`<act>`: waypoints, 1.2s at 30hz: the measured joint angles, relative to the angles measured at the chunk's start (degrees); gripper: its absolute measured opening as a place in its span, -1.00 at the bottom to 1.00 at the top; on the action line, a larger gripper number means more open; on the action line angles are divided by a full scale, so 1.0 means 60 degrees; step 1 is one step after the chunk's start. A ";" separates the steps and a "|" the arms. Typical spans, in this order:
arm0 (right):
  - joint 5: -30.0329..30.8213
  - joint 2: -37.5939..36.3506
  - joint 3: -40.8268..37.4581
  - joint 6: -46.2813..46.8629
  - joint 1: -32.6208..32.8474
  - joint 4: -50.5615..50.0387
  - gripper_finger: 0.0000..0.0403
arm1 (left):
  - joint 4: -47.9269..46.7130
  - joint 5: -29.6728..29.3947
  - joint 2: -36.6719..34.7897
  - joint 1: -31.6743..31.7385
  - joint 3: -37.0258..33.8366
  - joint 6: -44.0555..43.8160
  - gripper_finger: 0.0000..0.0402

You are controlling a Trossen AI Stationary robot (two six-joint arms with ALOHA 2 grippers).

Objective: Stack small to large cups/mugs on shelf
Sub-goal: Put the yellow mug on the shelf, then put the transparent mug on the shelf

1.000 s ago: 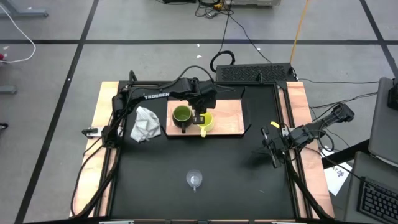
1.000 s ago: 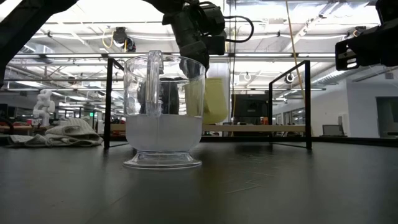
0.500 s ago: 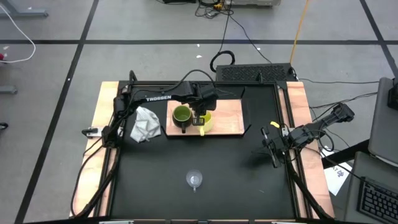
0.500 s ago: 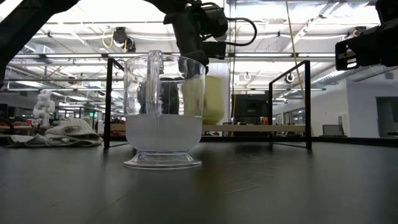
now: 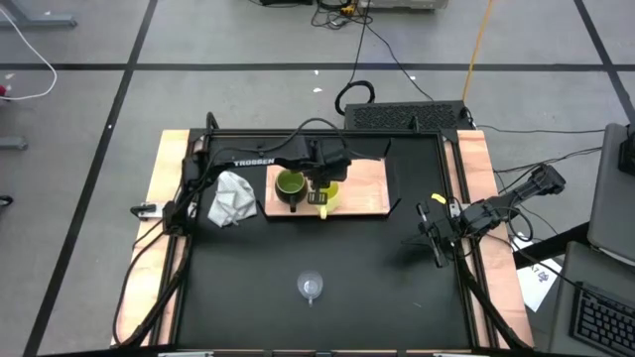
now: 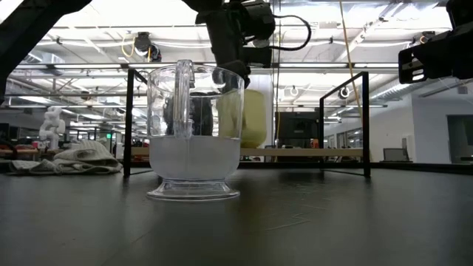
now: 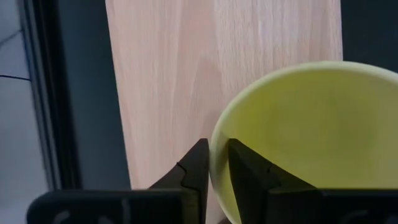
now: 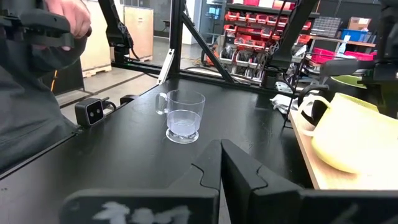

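Note:
The yellow mug point(image 5: 328, 196) is over the light-wood shelf point(image 5: 367, 183), right of the olive-green mug point(image 5: 289, 182), which stands on the shelf. My left gripper point(image 5: 321, 190) is shut on the yellow mug; it also shows in the left wrist view point(image 7: 214, 163). The mug leans in the right wrist view point(image 8: 351, 134). The clear glass cup point(image 5: 311, 287) stands on its base on the black table near the front, and fills the low view point(image 6: 194, 129). My right gripper point(image 5: 429, 230) is shut and empty at the table's right edge. My left gripper holds the yellow mug by its rim point(image 7: 216, 144), one finger point(image 7: 194, 169) outside the wall and one finger point(image 7: 245, 174) inside. The fingers come from above, pointing down. The mug is tilted; whether its base touches the shelf I cannot tell.
A grey-white cloth wad point(image 5: 230, 196) lies left of the shelf. A thin dark frame point(image 6: 128, 122) stands around the table. A person's hand and dark sleeve point(image 8: 68, 18) show in the right wrist view. Open black table lies between the shelf and the glass cup.
My left arm's wrist has swung a little toward the table's right edge over the shelf, still shut on the yellow mug. In the low view the mug's top stands lower than before, while its bottom stays at the same height.

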 joint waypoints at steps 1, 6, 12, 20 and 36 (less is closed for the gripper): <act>0.0000 0.0000 0.0000 -0.0003 0.0000 0.0000 -1.00 | 0.0006 -0.0132 0.0000 -0.0056 0.0000 0.0000 -0.71; 0.0000 0.0000 0.0000 0.0000 0.0000 0.0000 -1.00 | 0.0071 -0.0452 0.0000 -0.0333 0.0000 -0.0002 -0.71; 0.0000 0.0000 0.0000 0.0000 0.0000 0.0004 -1.00 | 0.0260 -0.0838 0.0000 -0.0598 0.0000 -0.0172 -0.60; 0.0000 0.0000 0.0000 0.0004 0.0000 0.0007 -1.00 | 0.0425 -0.0868 0.0000 -0.0633 0.0000 -0.0294 -0.11; 0.0000 -0.0004 0.0000 0.0007 0.0000 0.0007 -1.00 | -0.0209 -0.1094 -0.0018 -0.0656 0.0474 -0.0685 0.45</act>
